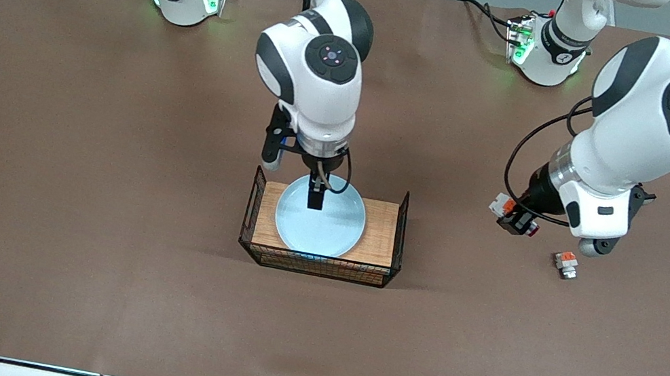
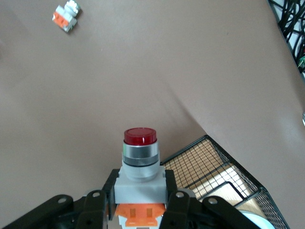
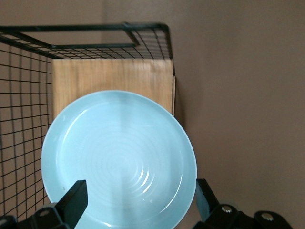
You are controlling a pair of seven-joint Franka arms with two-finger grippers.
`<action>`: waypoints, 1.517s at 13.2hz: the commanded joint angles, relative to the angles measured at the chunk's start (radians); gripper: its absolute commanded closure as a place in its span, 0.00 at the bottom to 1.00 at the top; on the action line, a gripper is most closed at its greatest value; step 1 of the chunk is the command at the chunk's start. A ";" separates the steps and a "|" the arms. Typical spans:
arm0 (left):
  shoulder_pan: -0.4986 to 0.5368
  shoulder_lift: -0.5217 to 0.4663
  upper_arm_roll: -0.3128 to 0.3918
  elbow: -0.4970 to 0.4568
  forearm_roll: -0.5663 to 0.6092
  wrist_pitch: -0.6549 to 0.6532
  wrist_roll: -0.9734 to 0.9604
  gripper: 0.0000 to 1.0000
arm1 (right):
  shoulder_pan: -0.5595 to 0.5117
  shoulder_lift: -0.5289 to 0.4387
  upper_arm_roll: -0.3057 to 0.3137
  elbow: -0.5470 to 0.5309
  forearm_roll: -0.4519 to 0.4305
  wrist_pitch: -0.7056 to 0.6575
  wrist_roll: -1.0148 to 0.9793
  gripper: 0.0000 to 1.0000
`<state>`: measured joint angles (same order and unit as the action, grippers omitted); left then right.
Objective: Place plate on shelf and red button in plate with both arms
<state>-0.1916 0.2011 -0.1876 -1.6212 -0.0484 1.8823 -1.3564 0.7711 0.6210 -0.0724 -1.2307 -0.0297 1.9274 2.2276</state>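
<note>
The pale-blue plate (image 1: 319, 218) lies flat on a wooden board inside a black wire basket (image 1: 400, 227) at the table's middle. It also shows in the right wrist view (image 3: 119, 152). My right gripper (image 1: 293, 179) is open and empty over the plate's rim on the robots' side, with its fingers spread wide (image 3: 140, 191). My left gripper (image 1: 517, 220) is shut on the red button (image 1: 506, 208) and holds it above the bare table toward the left arm's end. In the left wrist view the fingers (image 2: 141, 183) clamp the button's white body (image 2: 140, 162), and the red cap points away from the jaws.
A similar white-orange part with a silver-white end (image 1: 565, 264) lies on the table beside the left gripper and nearer to the front camera, and it shows in the left wrist view too (image 2: 66, 16). The basket's wire walls (image 3: 95, 28) rise at its two short ends.
</note>
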 commanded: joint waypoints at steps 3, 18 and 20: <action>-0.094 0.055 -0.001 0.076 0.002 -0.008 -0.281 0.69 | -0.125 -0.093 0.011 0.044 0.074 -0.232 -0.531 0.00; -0.330 0.386 0.011 0.337 0.004 0.260 -0.869 0.68 | -0.637 -0.403 0.005 -0.111 0.076 -0.519 -1.811 0.00; -0.353 0.423 0.013 0.340 0.007 0.322 -0.883 0.68 | -0.691 -0.432 0.005 -0.147 0.067 -0.516 -1.925 0.00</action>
<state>-0.5131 0.5714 -0.1888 -1.3330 -0.0484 2.1683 -2.2114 0.1327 0.2439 -0.0839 -1.3110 0.0367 1.4040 0.4030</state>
